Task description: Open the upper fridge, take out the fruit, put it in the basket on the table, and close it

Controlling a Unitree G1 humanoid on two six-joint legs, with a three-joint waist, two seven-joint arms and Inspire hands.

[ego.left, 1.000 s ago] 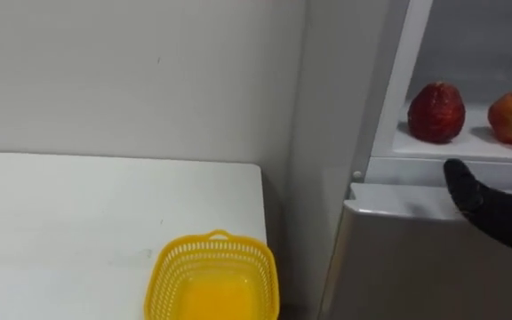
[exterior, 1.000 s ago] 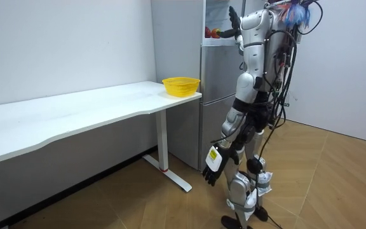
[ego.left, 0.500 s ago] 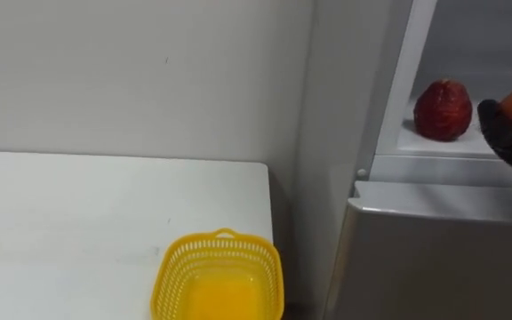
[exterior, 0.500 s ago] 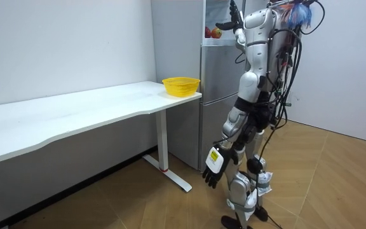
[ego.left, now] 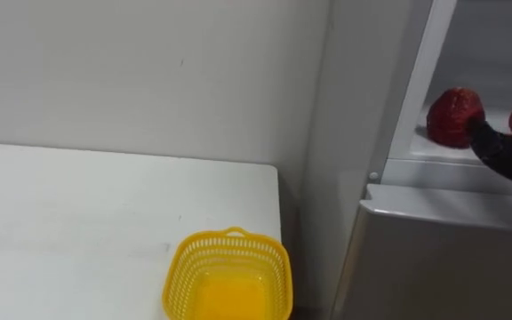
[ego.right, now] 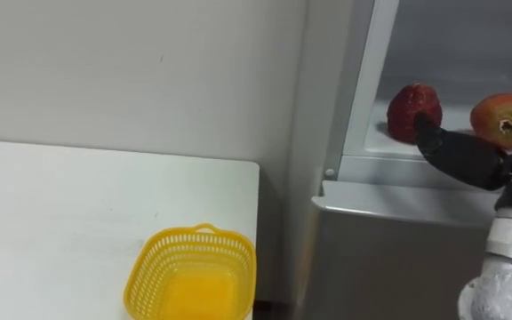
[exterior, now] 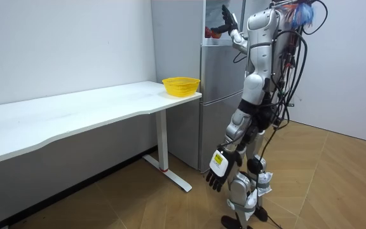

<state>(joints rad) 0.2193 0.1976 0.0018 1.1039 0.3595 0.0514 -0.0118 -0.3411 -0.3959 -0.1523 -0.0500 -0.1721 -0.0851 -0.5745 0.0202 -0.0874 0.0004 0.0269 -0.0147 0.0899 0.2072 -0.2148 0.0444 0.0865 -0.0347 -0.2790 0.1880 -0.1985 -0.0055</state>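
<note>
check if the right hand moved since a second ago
Yes: the right hand rose from below the shelf ledge to shelf level, its fingers now by the dark red fruit.

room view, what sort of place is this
Probably a sparsely furnished test room rather than a home kitchen: a silver fridge stands against bare walls beside a long white table, on wood flooring.

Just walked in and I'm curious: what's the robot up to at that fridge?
The robot stands at the fridge with its right hand stretched, fingers straight, into the open upper compartment, right at a dark red fruit on the shelf. A red-orange fruit lies beside it. Nothing is grasped yet. The left hand hangs open by its side, and a yellow basket sits on the white table.
</note>
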